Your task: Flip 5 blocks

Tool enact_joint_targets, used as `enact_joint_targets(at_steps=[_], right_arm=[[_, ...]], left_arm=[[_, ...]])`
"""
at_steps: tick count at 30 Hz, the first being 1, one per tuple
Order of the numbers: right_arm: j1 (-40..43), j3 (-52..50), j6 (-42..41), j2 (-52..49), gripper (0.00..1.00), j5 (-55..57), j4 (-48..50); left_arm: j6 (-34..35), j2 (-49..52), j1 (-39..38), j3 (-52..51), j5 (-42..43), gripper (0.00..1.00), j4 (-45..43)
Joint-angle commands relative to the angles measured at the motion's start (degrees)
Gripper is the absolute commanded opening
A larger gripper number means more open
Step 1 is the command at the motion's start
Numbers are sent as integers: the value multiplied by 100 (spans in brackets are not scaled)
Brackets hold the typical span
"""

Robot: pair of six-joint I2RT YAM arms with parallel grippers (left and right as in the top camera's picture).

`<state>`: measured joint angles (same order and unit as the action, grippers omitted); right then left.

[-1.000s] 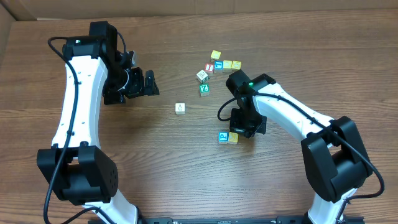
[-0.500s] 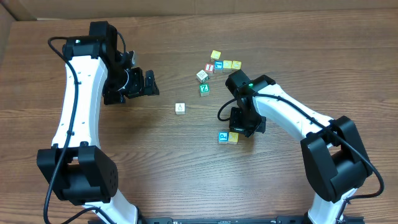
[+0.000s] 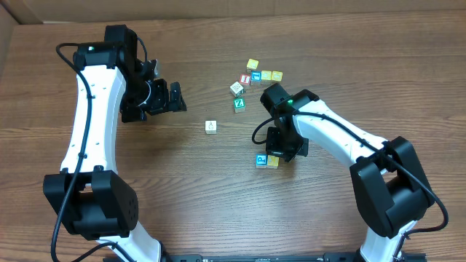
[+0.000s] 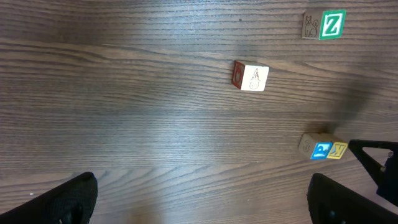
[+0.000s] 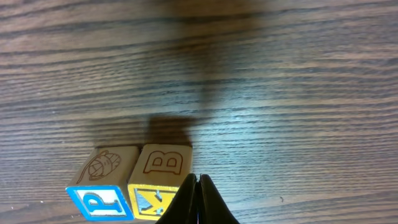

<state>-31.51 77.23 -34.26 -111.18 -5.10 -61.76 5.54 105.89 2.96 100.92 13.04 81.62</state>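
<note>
Probably mid-push, with the left gripper (image 3: 175, 97) spread wide, empty and well apart, the right gripper (image 5: 198, 198) pinched shut on nothing, tips at the corner of the pale yellow block (image 5: 160, 177), teal-blue block (image 5: 99, 190) touching its far side, needing next at most a gentle level push to line it up with that neighbour.

The brown wood-grain tabletop (image 3: 218, 196) has a faint sheen. The blue-faced wooden cube (image 5: 102, 165) and yellow-faced wooden cube (image 5: 163, 163) show bare matt sides.
</note>
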Motion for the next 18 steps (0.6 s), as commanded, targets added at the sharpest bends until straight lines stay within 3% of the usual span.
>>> enact_joint_targets(at_steps=[1,18], right_arm=[[-70,-48,-4,111,4,160,15],[-68,-46,2,111,4,103,114]], left_arm=[[-22,72,-37,146,-13,100,-4],[-22,72,-37,144,-13,100,-4]])
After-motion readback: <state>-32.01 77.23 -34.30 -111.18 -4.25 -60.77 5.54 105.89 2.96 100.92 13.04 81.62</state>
